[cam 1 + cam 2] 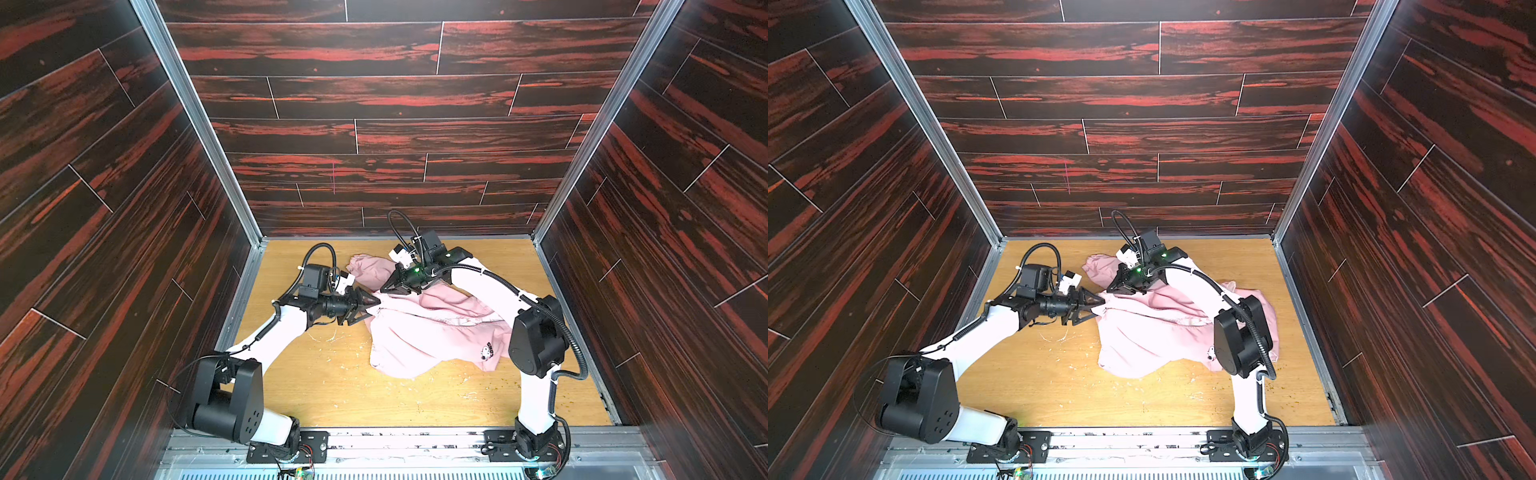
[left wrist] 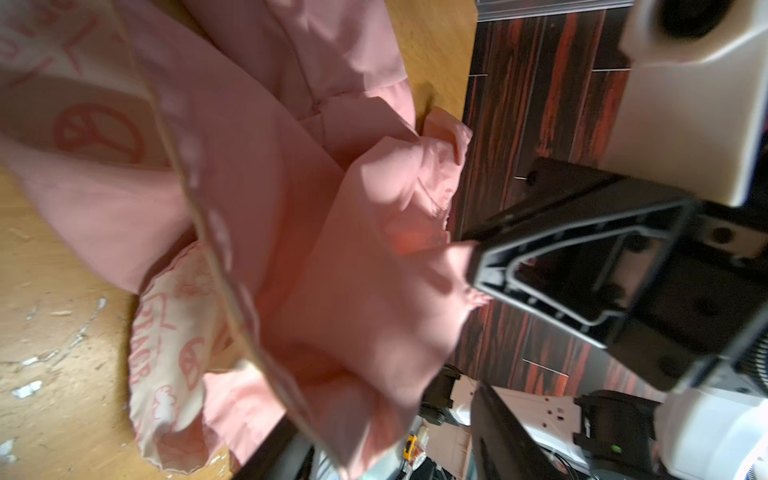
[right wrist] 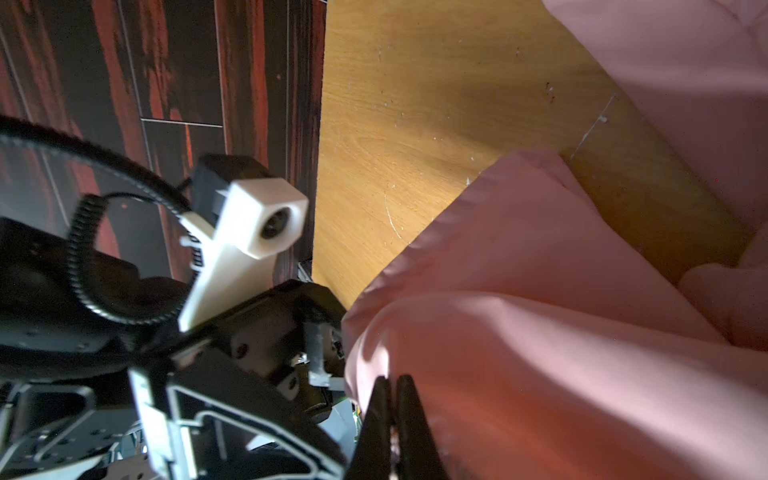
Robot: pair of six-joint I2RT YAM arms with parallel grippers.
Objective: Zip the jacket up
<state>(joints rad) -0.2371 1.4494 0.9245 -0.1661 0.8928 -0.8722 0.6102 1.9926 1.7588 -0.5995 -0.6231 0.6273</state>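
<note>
The right tool is clamped on a fold of the jacket. Its black jaws are pressed together with pink cloth pinched between them, at the edge of the garment farthest from the chest logo.

Just beside it, at the same edge of the jacket, the left tool stands with its jaws apart. Cloth hangs into the gap past one finger, but nothing there looks gripped.

The jacket lies crumpled in a heap on the desk, with one sleeve thrown toward the back wall. Its front looks unzipped: the pale printed lining shows where a panel is turned back. A thin pale line along one edge may be the zipper tape, though it is too blurred to be sure. No slider or pull can be made out.

On that showing the task is near its start. The garment has yet to be spread, its two front edges brought together, and the slider found and drawn up.

Around the jacket the desk is light wood, scratched and flecked with white. Dark panels streaked with red wall it in on three sides, joined by metal corner posts. A metal rail carrying both arm bases runs along the open side, opposite the jacket's thrown sleeve.
</note>
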